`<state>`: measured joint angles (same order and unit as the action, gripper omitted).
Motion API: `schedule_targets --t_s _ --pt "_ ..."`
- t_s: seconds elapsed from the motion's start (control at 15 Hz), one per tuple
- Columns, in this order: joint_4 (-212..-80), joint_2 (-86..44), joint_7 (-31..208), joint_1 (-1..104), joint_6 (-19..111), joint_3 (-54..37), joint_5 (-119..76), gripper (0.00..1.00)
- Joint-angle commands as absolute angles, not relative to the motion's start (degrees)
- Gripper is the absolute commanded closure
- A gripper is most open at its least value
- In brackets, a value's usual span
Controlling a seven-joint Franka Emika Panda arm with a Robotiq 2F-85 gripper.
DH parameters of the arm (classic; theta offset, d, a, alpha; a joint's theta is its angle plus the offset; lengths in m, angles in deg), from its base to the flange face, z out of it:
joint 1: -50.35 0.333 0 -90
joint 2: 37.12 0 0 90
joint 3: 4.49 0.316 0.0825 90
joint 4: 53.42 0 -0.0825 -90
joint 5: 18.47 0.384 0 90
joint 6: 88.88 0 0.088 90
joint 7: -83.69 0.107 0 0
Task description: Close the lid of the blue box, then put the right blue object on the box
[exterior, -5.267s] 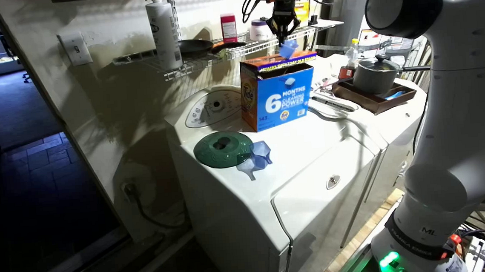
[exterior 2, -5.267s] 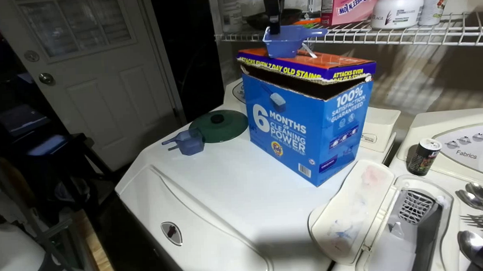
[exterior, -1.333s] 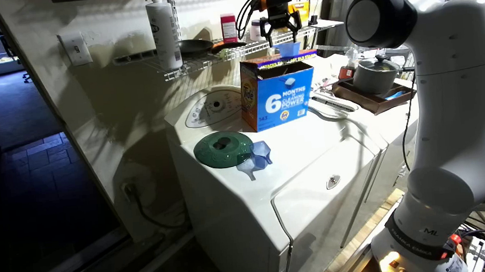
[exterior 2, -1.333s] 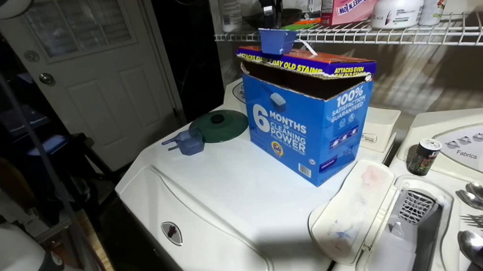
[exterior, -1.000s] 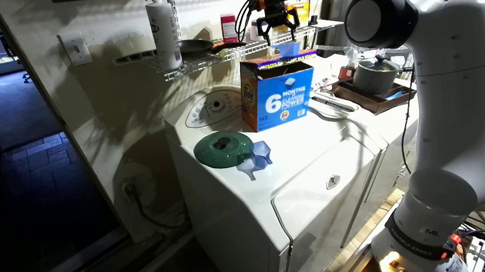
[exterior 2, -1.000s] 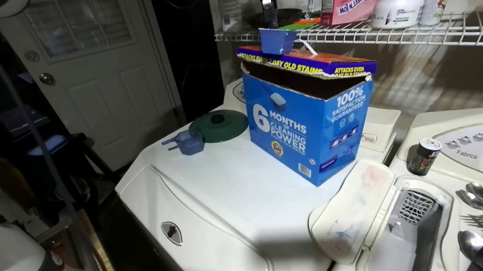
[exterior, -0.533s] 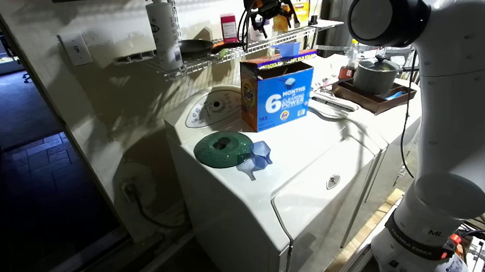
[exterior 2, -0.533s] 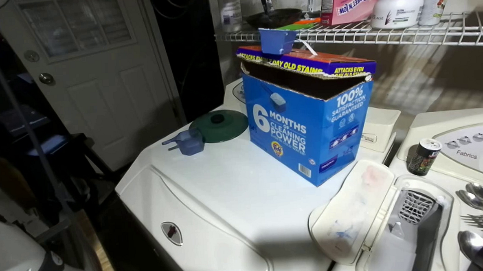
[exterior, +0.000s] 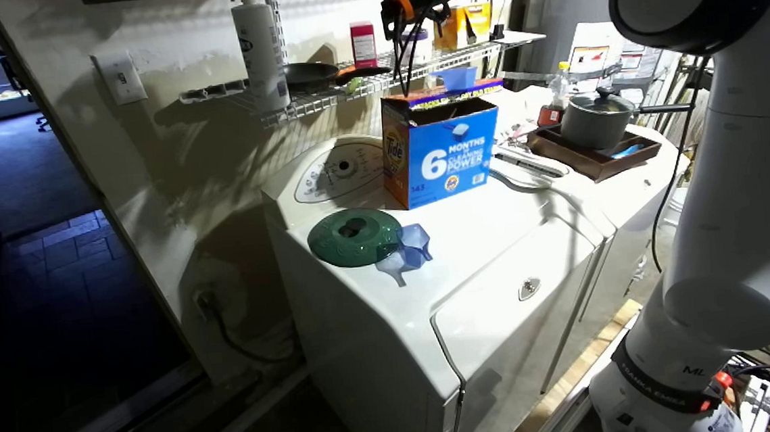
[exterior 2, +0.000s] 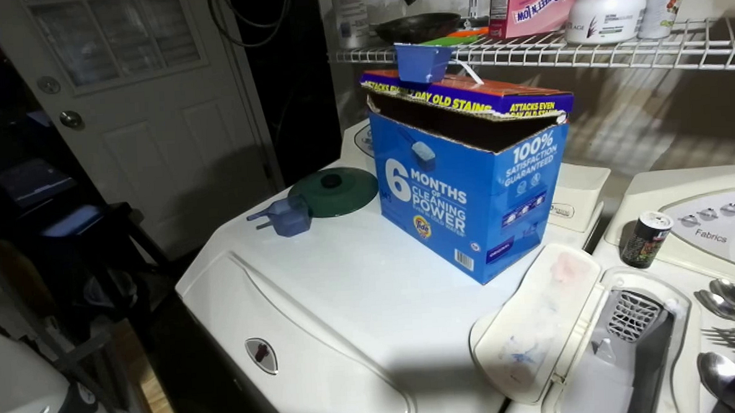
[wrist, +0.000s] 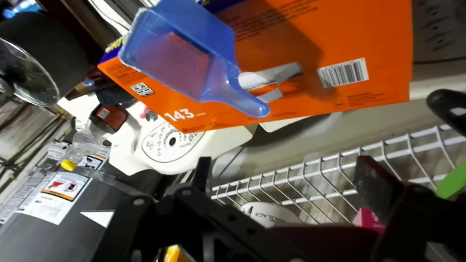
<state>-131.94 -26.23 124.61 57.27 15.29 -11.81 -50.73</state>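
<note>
On the nearer part of the white appliance [exterior: 469,251], in an exterior view, the lower blue scoop [exterior: 415,239] is lying just beside a green pot lid [exterior: 346,246]; whether they are touching is not showing. Beyond them the blue box [exterior: 455,150] is standing upright, its white "6" facing outward. Its lid [exterior 2: 505,92] is hanging over the opening, leaving a dark gap along the front. On the lid's orange top, the upper blue scoop [wrist: 214,47] is sitting, cavity up, its handle ending near a white strap [wrist: 284,72]. Higher, and well apart from that scoop, the gripper [wrist: 289,178] is hanging with its fingers [wrist: 202,176] spread wide. Farthest back, a wire shelf [exterior 2: 584,57] is carrying a dark pan [exterior 2: 418,27] and a pink box [exterior 2: 529,7].
</note>
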Motion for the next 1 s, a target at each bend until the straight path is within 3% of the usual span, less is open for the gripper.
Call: schedule_targets --t_s 0.0,0.4,0.93 --pt "-145.86 -35.59 128.71 57.42 24.91 -11.65 -52.53 0.00" --pt "-158.37 -46.25 138.06 53.45 29.76 -7.83 -54.07 0.00" --pt "-162.71 -52.43 147.83 48.25 21.76 -3.39 -52.48 0.00"
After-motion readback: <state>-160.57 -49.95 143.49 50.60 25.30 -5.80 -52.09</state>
